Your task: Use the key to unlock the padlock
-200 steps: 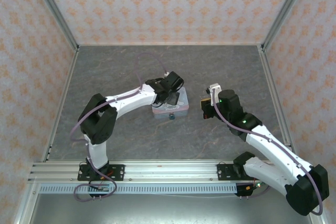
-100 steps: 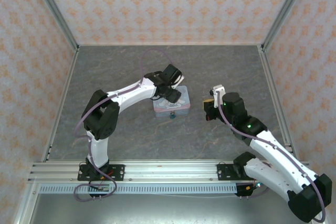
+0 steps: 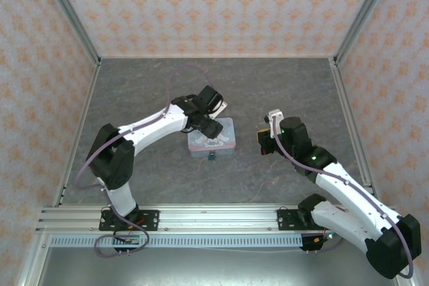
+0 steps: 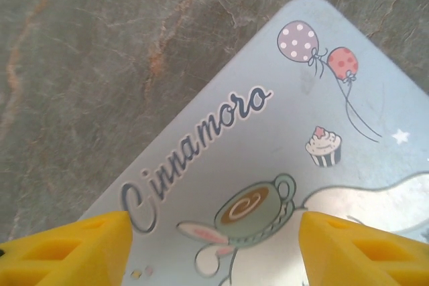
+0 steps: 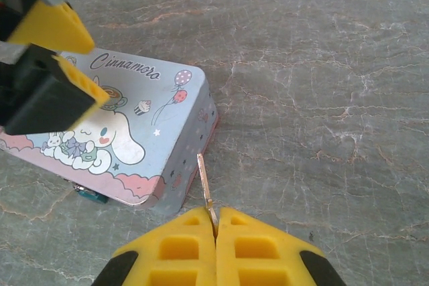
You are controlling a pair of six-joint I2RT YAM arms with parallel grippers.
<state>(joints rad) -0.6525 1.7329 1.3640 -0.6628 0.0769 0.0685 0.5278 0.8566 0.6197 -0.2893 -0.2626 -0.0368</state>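
Pinching a thin brown metal key (image 5: 204, 182) beside a pastel blue cartoon tin (image 5: 144, 142)

The right gripper (image 5: 216, 222) has its yellow fingers (image 5: 181, 246) squeezed together on the key, just beside the tin's short end. The left gripper (image 4: 214, 242) hangs over the tin, jaws wide apart. The tiny teal padlock (image 5: 90, 195) peeks out at the tin's long side.

We are looking into a robot lab cell: patterned panels (image 3: 214, 5) (aluminium-framed) are enclosing the tabletop (image 3: 147, 85) around the arms (image 3: 154, 128).
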